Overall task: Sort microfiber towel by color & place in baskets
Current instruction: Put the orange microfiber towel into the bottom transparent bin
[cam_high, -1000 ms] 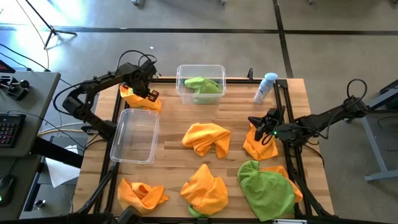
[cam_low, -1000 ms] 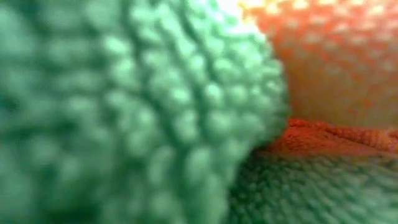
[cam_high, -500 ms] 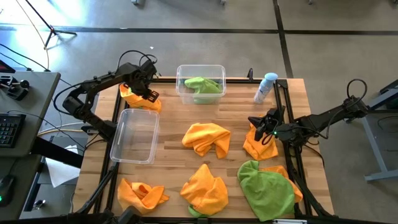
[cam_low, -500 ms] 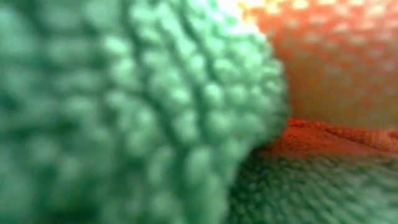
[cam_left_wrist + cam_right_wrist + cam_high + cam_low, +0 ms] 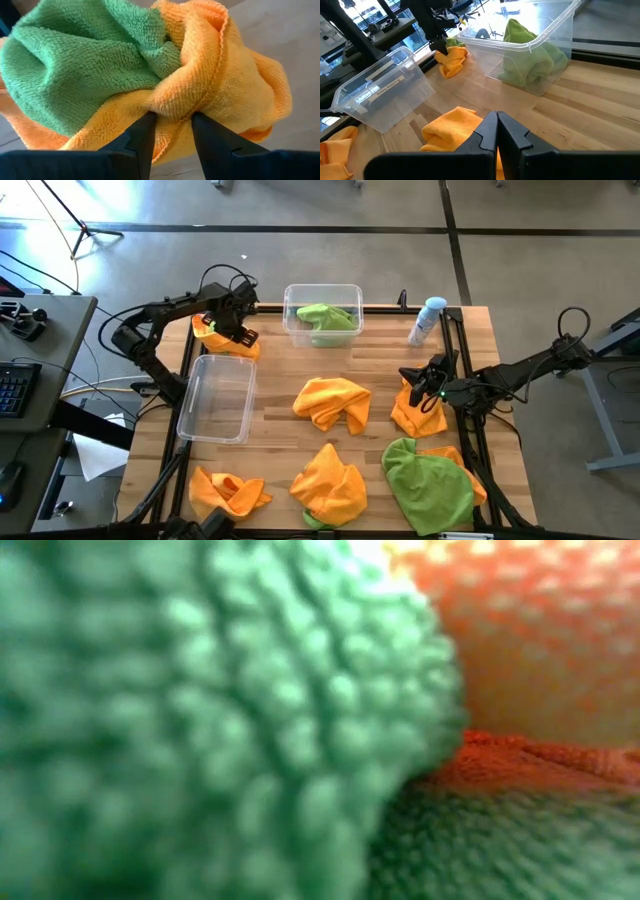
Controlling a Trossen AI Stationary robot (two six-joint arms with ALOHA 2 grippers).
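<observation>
Two baskets [image 5: 217, 397] sit on the desk [image 5: 380, 370]. Left end effector [image 5: 172, 120] is partly open over an orange towel [image 5: 225, 85] wrapped around a green one at the far left corner. Right end effector [image 5: 497, 131], fingers together, hovers over another orange towel [image 5: 418, 412].

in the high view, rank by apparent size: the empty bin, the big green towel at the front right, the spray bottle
1. green towel and empty bin: look close in size, too near to rank
2. spray bottle: clearly smallest

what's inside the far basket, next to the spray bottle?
The far basket holds one crumpled lime green towel, and the right wrist view shows no orange cloth in it. The basket floor under the towel is covered, so nothing can be told there.
</observation>
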